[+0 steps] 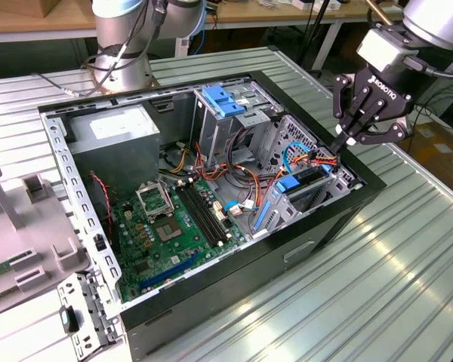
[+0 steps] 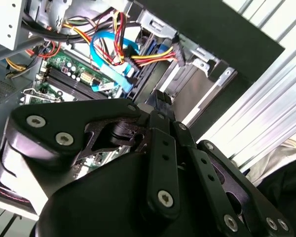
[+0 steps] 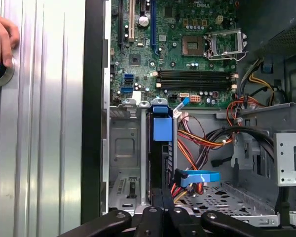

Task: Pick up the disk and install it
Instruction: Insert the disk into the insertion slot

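Note:
The disk point(image 1: 306, 183) stands on edge in a metal bay at the corner of the open computer case nearest the exterior view's right; it has a dark body and a bright blue carrier. In the first wrist view the disk point(image 3: 163, 131) runs straight away from my fingers, with an empty bay slot beside it. My gripper point(image 1: 343, 141) hangs over the case rim just above the disk's outer end. Its fingers are shut to a point, and I see nothing between them. In both wrist views the gripper point(image 3: 164, 210) point(image 2: 160, 98) points down at the bay.
Red, orange and blue cables point(image 1: 309, 158) crowd the bay. The motherboard point(image 1: 166, 226), the power supply point(image 1: 117, 128) and a drive cage with a blue latch point(image 1: 223, 102) fill the case. A grey moulded plastic tray lies on the ribbed table. A hand point(image 3: 0, 39) rests on a round button.

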Action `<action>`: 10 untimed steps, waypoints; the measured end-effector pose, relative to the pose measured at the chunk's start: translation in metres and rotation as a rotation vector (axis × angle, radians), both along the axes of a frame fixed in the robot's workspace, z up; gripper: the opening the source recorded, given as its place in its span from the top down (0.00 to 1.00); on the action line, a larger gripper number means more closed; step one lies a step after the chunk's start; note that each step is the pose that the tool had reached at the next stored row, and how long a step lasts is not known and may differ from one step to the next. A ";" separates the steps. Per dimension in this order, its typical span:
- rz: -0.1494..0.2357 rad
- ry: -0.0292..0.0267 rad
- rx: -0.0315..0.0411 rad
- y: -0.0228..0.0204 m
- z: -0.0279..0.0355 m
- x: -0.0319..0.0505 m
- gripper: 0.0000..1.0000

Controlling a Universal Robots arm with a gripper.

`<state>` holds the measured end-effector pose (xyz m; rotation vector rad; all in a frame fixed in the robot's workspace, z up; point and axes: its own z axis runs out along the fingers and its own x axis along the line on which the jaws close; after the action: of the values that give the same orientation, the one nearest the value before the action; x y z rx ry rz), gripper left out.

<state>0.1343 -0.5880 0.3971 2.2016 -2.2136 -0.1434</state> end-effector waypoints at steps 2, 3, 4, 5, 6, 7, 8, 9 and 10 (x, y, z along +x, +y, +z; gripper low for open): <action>0.000 0.0004 0.0000 0.0000 -0.0004 0.0049 0.89; 0.000 0.0006 -0.0001 0.0000 -0.0005 0.0070 0.89; 0.000 0.0006 0.0001 0.0000 -0.0006 0.0085 0.89; 0.000 0.0006 0.0000 0.0001 -0.0005 0.0089 0.89; 0.000 0.0006 0.0000 0.0001 -0.0006 0.0089 0.89; 0.000 0.0006 0.0000 0.0000 -0.0005 0.0089 0.89; 0.000 0.0006 0.0000 0.0000 -0.0005 0.0092 0.89; 0.000 0.0006 0.0000 0.0000 -0.0005 0.0092 0.89; 0.000 0.0006 0.0000 0.0000 -0.0006 0.0093 0.89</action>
<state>0.1436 -0.5880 0.3966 2.2012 -2.2133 -0.1441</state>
